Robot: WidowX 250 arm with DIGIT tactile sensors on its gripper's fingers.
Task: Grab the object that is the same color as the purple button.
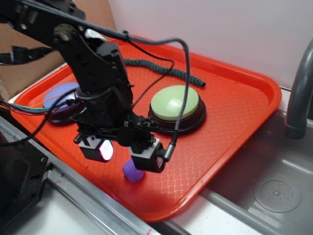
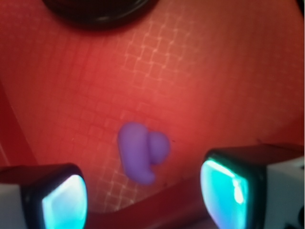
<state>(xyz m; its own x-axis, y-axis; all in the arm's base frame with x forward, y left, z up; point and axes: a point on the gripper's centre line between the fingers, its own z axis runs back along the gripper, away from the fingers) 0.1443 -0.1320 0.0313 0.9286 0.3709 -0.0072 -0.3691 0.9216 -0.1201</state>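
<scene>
The small purple object (image 1: 132,171) lies on the orange tray (image 1: 230,98) near its front edge; in the wrist view it (image 2: 140,151) sits just ahead of and between my two fingers. My gripper (image 1: 128,154) hovers right over it, open, with nothing held; its lit fingertips (image 2: 64,200) stand wide apart on either side. The purple button (image 1: 61,95) sits at the tray's left, partly hidden behind my arm.
A light-green-topped button (image 1: 175,105) stands mid-tray, its black base edge at the top of the wrist view (image 2: 95,12). A dark green twisted rope (image 1: 166,70) lies at the back. A metal sink (image 1: 274,186) and grey faucet pipe (image 1: 299,93) are to the right.
</scene>
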